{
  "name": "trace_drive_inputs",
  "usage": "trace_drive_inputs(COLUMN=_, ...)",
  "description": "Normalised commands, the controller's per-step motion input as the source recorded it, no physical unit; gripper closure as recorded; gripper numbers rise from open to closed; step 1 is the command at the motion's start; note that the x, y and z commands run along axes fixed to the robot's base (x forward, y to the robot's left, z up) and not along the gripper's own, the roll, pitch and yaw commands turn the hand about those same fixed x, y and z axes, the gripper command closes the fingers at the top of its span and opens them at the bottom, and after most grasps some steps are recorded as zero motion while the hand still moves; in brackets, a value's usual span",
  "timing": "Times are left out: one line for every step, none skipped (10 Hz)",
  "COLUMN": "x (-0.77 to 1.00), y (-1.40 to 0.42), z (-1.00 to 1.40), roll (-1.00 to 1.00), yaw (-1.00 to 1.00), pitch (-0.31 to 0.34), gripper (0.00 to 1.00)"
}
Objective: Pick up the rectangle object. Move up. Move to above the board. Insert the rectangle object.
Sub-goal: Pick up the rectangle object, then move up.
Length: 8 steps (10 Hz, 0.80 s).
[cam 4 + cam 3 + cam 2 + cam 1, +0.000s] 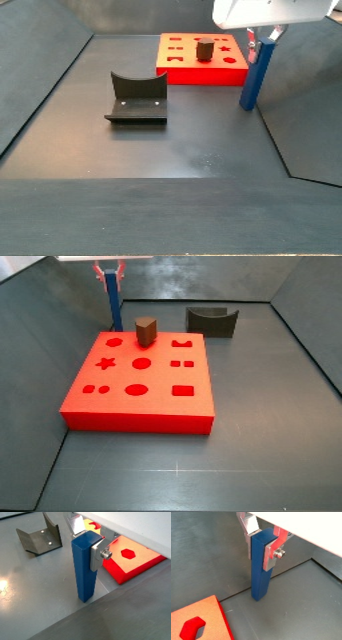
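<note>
The rectangle object (260, 567), a tall blue bar, stands upright on the grey floor; it also shows in the other wrist view as the blue bar (85, 567). My gripper (262, 543) is shut on the bar's top end, its silver fingers (95, 552) pressed on two opposite faces. In a side view the bar (112, 301) stands just behind the board (140, 411), a flat red block with shaped holes. In the other side view the bar (253, 75) stands just in front of the board (181, 72), to the right, under the gripper (273, 37).
A short brown block (144, 330) sits upright in one of the board's holes. The dark fixture (136, 100) stands on the floor apart from the board, and shows as the fixture (38, 537) in a wrist view. Grey walls enclose the floor.
</note>
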Motion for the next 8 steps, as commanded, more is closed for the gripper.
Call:
trace_drive_inputs(x=0.0, y=0.0, z=0.0, roll=0.0, yaw=0.0, pitch=0.0, gripper=1.0)
trace_drive_inputs(x=0.0, y=0.0, z=0.0, roll=0.0, yaw=0.0, pitch=0.0, gripper=1.0)
trace_drive_inputs(x=0.0, y=0.0, z=0.83, roll=0.0, yaw=0.0, pitch=0.0, gripper=1.0)
trace_drive_inputs(x=-0.01, y=-0.03, z=0.78, roll=0.0, yaw=-0.01, pitch=0.034, gripper=1.0)
trace_drive_inputs(x=-0.01, y=-0.02, z=0.68, roll=0.01, yaw=-0.01, pitch=0.058, gripper=1.0)
trace_drive_inputs(x=-0.01, y=-0.02, z=0.59, roll=0.01, yaw=-0.01, pitch=0.064, gripper=1.0)
trace_drive_inputs(x=0.0, y=-0.01, z=0.41, roll=0.02, yaw=-0.01, pitch=0.075, gripper=1.0)
trace_drive_inputs(x=0.01, y=0.0, z=0.26, roll=0.02, yaw=-0.01, pitch=0.079, gripper=1.0)
